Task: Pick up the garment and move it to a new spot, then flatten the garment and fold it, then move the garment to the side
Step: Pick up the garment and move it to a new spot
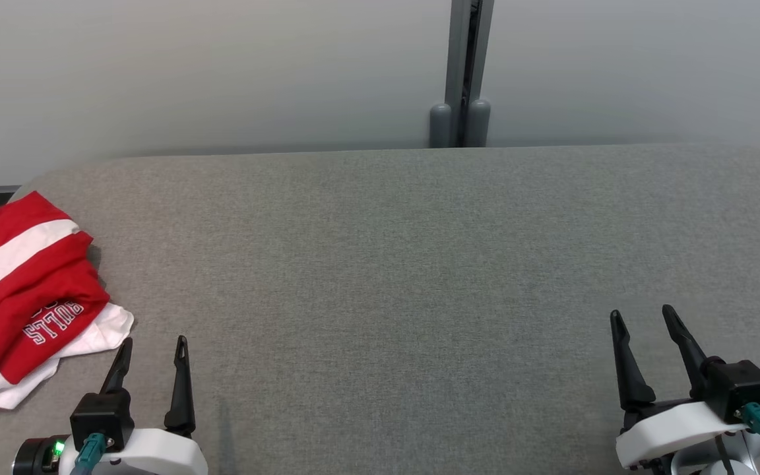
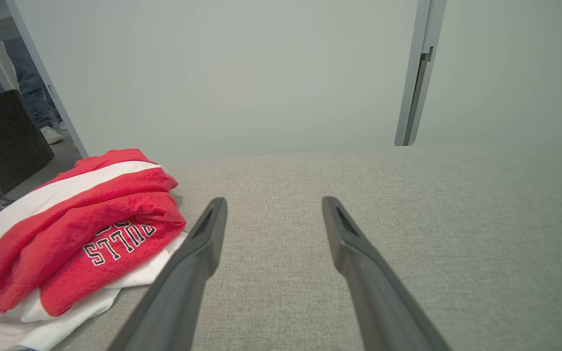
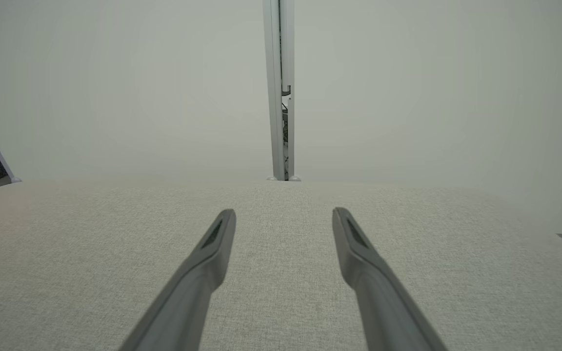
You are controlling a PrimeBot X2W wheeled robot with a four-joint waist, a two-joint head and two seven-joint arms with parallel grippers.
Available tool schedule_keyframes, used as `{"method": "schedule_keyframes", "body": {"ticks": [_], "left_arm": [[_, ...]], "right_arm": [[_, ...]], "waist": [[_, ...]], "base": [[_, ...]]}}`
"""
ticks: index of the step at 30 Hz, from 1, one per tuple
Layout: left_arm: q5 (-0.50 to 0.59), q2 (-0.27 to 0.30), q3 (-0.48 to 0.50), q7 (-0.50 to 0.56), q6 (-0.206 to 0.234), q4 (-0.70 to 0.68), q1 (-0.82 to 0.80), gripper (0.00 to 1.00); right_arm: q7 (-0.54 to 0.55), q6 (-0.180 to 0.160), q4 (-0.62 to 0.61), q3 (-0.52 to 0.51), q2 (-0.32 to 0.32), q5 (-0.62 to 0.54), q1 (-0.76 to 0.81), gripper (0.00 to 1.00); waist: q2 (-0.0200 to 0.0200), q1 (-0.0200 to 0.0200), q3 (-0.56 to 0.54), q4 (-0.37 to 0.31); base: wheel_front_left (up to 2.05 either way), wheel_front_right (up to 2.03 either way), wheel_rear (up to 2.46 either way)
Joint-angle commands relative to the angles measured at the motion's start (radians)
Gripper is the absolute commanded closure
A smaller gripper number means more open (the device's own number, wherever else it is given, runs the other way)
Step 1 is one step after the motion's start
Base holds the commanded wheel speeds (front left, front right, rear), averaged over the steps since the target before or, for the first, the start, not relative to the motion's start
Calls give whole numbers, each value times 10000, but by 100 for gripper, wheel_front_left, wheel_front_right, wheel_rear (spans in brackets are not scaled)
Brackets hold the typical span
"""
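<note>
The garment lies bunched at the bench's nine o'clock edge, seemingly awaiting pickup. Just beside it at seven o'clock sits the left hand, fingers apart and empty. The right hand, at five o'clock, is likewise spread.

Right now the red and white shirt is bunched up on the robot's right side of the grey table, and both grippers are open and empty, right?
No: the head view shows the shirt bunched on the robot's left side of the table, near the left gripper. That gripper and the right gripper are indeed open and empty.
</note>
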Motion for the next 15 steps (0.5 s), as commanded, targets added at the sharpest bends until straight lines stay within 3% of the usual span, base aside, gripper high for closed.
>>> {"method": "schedule_keyframes", "body": {"ticks": [1, 6, 15], "left_arm": [[-17, 55, 37, -20, 44, 38, 27, 0], [-81, 52, 54, -19, 51, 74, -5, 0], [-167, 50, 200, -19, 20, 196, 55, 0]], "right_arm": [[-51, 18, 9, 11, -65, -78, 69, 0], [-51, 18, 36, 165, -61, 52, 147, 0], [-51, 12, 273, 435, -63, 324, 170, 0]], "waist": [[-1, 0, -3, 156], [-1, 0, 4, 881], [-1, 0, -4, 2872]], "base": [[0, 0, 0], [0, 0, 0], [0, 0, 0]]}}
